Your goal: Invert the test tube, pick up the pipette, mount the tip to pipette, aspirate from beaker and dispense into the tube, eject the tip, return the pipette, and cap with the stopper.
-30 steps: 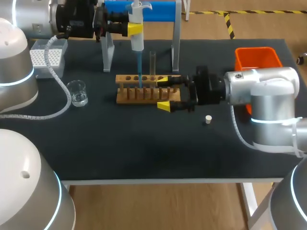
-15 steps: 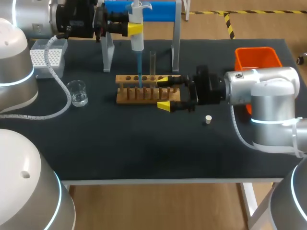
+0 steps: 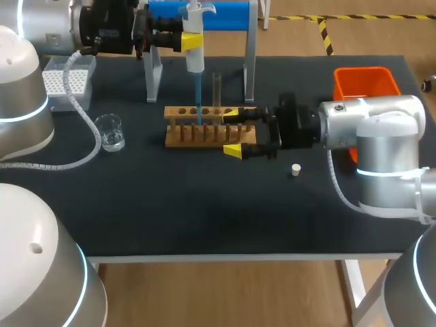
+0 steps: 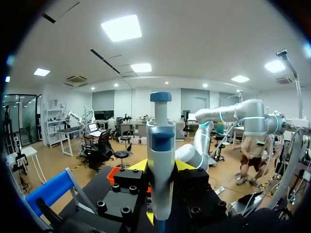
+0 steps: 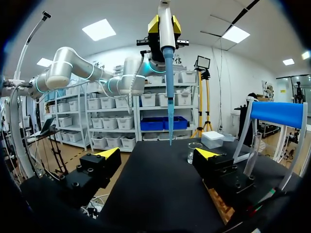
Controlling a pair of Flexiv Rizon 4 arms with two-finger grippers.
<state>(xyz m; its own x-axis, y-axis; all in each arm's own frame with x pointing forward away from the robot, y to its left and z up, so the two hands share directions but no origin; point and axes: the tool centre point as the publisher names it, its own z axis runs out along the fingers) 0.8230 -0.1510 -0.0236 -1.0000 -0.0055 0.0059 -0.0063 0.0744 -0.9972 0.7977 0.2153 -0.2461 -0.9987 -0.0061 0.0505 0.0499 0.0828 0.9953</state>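
Note:
My left gripper [image 3: 191,41] is shut on the white pipette [image 3: 194,51] and holds it upright above the table. Its blue tip [image 3: 198,102] hangs over the wooden rack [image 3: 204,133], just left of the upright clear test tube [image 3: 216,88]. In the left wrist view the pipette [image 4: 160,155] stands between my fingers. My right gripper [image 3: 232,131] is wide open at the rack's right end, holding nothing. In the right wrist view my right gripper [image 5: 157,153] shows bare table between its fingers, with the pipette [image 5: 165,43] high ahead. The white stopper [image 3: 295,169] lies on the table right of the rack.
A glass beaker [image 3: 110,131] stands left of the rack, and a white tip box [image 3: 68,82] sits at the far left. A blue-topped pipette stand [image 3: 225,13] straddles the back behind the rack. An orange bin [image 3: 364,85] is at the far right.

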